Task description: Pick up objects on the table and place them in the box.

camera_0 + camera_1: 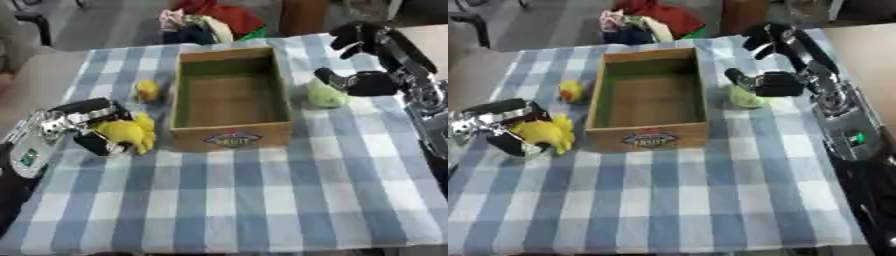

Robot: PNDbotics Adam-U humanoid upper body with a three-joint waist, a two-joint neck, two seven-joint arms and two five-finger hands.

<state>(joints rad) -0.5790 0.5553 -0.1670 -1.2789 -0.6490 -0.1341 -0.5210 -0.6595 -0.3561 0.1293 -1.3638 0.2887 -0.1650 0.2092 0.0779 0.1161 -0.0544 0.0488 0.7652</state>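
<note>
An open cardboard box (231, 131) stands mid-table with nothing inside. Left of it, my left hand (90, 122) is curled round a yellow soft toy (128, 132), low over the cloth. A small yellow-orange toy (148, 90) lies farther back, beside the box's left wall. Right of the box sits a pale green toy (325, 95). My right hand (367, 82) is over that toy with its thumb held above it, and the fingers higher up are spread.
A blue and white checked cloth (262, 200) covers the table. A heap of coloured fabric (210, 20) lies beyond the far edge. My right forearm (842, 120) runs along the right side of the table.
</note>
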